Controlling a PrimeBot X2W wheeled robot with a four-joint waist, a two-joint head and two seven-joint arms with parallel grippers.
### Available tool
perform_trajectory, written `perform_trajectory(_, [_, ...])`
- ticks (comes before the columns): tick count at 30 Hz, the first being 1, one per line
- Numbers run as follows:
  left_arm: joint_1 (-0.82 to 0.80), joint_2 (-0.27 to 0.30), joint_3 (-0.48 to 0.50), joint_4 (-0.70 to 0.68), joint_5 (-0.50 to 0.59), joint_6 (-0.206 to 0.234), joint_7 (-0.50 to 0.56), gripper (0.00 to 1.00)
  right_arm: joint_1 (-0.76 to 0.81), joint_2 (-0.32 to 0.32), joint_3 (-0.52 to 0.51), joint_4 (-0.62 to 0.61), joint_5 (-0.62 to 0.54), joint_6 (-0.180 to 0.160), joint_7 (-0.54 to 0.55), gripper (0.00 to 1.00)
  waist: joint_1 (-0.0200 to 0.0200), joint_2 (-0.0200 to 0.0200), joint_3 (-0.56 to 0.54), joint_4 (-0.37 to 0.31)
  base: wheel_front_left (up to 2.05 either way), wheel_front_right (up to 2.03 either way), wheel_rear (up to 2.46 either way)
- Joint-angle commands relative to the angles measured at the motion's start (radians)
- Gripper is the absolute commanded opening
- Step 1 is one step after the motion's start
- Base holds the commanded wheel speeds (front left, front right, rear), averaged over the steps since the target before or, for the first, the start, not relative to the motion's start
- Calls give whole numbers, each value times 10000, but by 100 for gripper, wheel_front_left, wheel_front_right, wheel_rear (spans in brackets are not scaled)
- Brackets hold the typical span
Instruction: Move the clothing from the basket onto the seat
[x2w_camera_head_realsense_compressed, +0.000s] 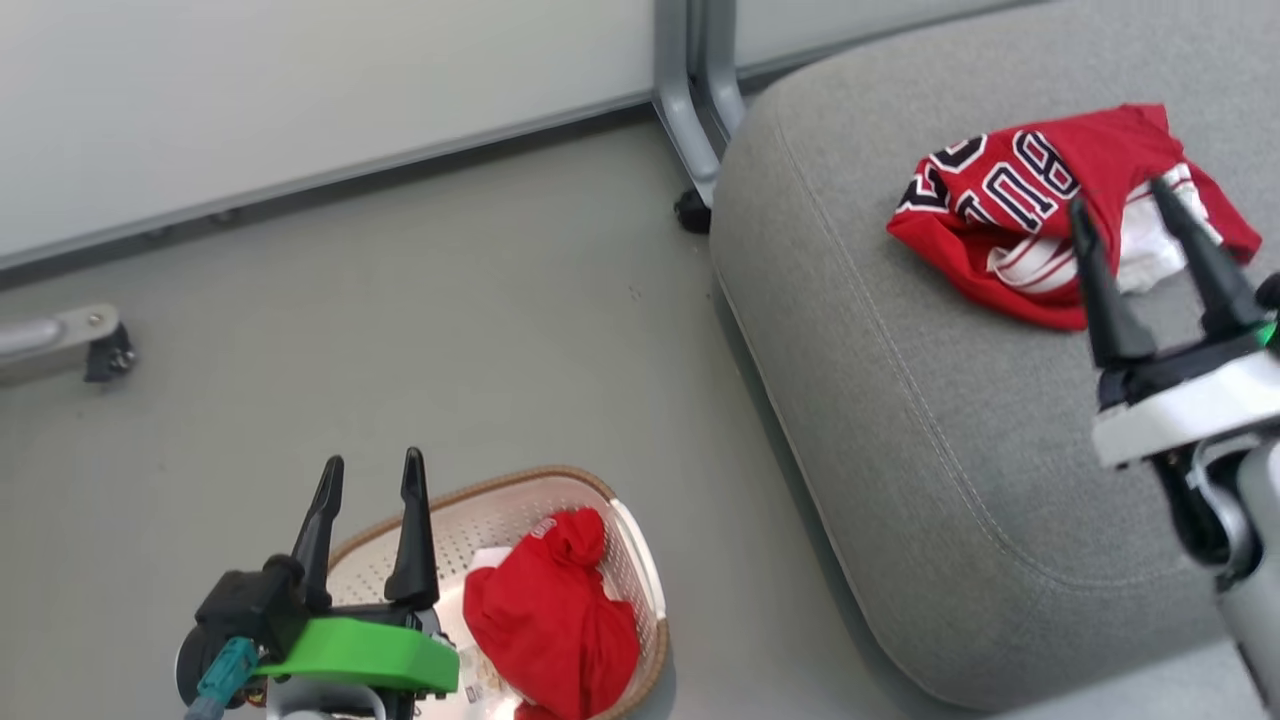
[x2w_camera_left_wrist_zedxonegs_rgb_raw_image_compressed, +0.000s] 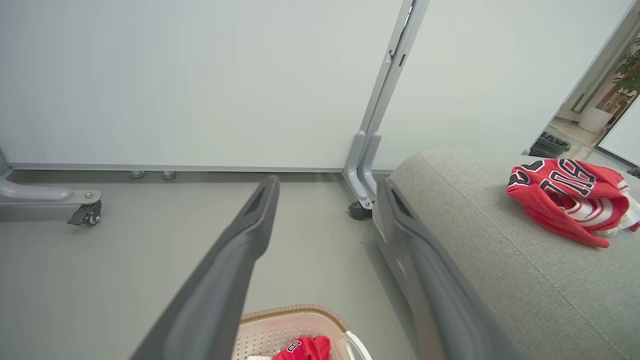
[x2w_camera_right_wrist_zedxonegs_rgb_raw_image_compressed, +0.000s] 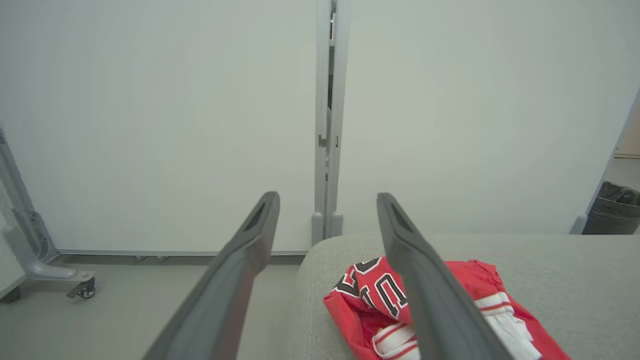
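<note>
Work is half done: one jersey (x2w_camera_head_realsense_compressed: 1010, 180) on the seat (x2w_camera_head_realsense_compressed: 900, 420) far right, the other jersey (x2w_camera_head_realsense_compressed: 550, 625) bunched in the basket (x2w_camera_head_realsense_compressed: 520, 478) near left; left gripper (x2w_camera_head_realsense_compressed: 372, 460) and right gripper (x2w_camera_head_realsense_compressed: 1119, 195) gape empty, so we should lower the left onto that bunch, pinching deep.

cut off: basket (x2w_camera_head_realsense_compressed: 520, 473) left of seat (x2w_camera_head_realsense_compressed: 900, 420), bottom edge | hidden: seat's jersey (x2w_camera_head_realsense_compressed: 1010, 190), partly behind right gripper (x2w_camera_head_realsense_compressed: 1117, 195) | unreadable: basket jersey (x2w_camera_head_realsense_compressed: 550, 620) lettering

— Where did the basket (x2w_camera_head_realsense_compressed: 495, 525) stand?
— On the floor (x2w_camera_head_realsense_compressed: 450, 330), to the left of the seat (x2w_camera_head_realsense_compressed: 900, 430), with one jersey (x2w_camera_head_realsense_compressed: 550, 620) bunched inside it.
— And the other jersey (x2w_camera_head_realsense_compressed: 1000, 220)?
— It lay on top of the seat, well apart from the basket. The partition (x2w_camera_head_realsense_compressed: 300, 90) stood behind both.
</note>
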Motion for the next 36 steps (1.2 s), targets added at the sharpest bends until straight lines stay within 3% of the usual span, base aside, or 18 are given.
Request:
perform_trajectory(1, [218, 33, 79, -31, 1, 107, 9, 100, 540, 276, -122, -320, 54, -15, -29, 100, 1, 0, -833, 677, 0, 0, 0])
perform_trajectory(7, [520, 32, 276, -24, -208, 205, 10, 100, 2066, 1124, -415, -1253, -863, -13, -29, 100, 1, 0, -1200, 1159, 0, 0, 0])
perform_trajectory(11, [740, 32, 378, -21, -234, 257, 10, 100, 2859, 2069, -918, -1699, -1441, -10, -29, 100, 1, 0, -1376, 1363, 0, 0, 0])
perform_trajectory(18, [981, 30, 450, 218, -93, 148, 10, 100, 3800, 3015, -1179, -1517, -2274, -10, -29, 100, 1, 0, -1557, 1566, 0, 0, 0])
perform_trajectory(36, [1069, 31, 396, 324, -179, 108, 10, 100, 3906, 3235, -1269, -1365, -2505, -10, -29, 100, 1, 0, -1580, 1574, 0, 0, 0])
